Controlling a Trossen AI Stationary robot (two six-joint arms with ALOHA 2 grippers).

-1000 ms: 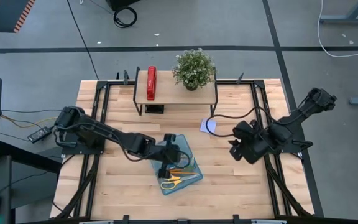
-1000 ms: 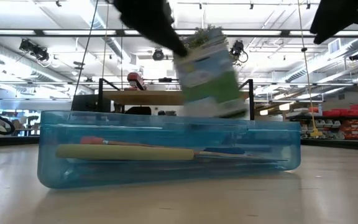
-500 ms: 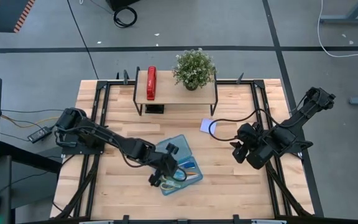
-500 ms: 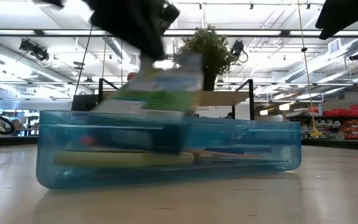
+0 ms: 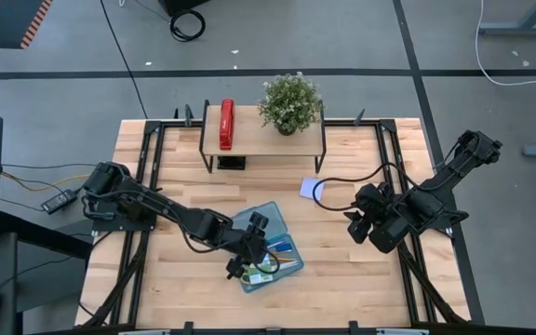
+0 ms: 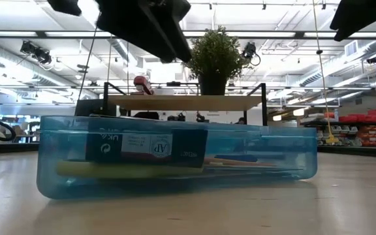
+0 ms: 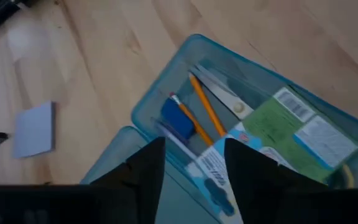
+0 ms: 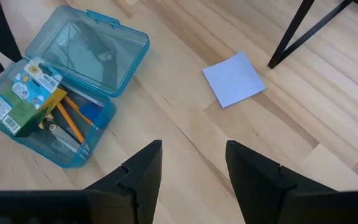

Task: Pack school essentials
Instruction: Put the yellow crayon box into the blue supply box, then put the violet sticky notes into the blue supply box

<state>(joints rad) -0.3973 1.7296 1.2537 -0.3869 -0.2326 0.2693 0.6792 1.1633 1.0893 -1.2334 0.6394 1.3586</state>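
The translucent blue case (image 5: 270,247) lies open on the table, its lid (image 8: 86,46) flat beside its base. In the base the green-blue packet (image 7: 291,130) lies on the yellow-handled scissors (image 6: 129,171), next to two orange pencils (image 7: 207,109) and a blue eraser (image 7: 178,119). My left gripper (image 7: 194,168) hangs open just above the case's near-left end (image 5: 240,265), touching nothing. The lavender sticky-note pad (image 8: 234,79) lies flat on the table to the case's far right. My right gripper (image 8: 193,174) waits open above the table's right part (image 5: 356,223).
A raised wooden shelf (image 5: 263,140) at the table's far side carries a red stapler (image 5: 226,124) and a potted plant (image 5: 291,100). A black cable (image 5: 342,177) curls beside the sticky-note pad. Bare wood lies near the front edge and right of the case.
My left gripper has carried the packet toward the table's near-left over the case, rolled its wrist, opened and let go. The packet, upright above the case before, has tipped over and dropped in, and now lies inside on the other things.
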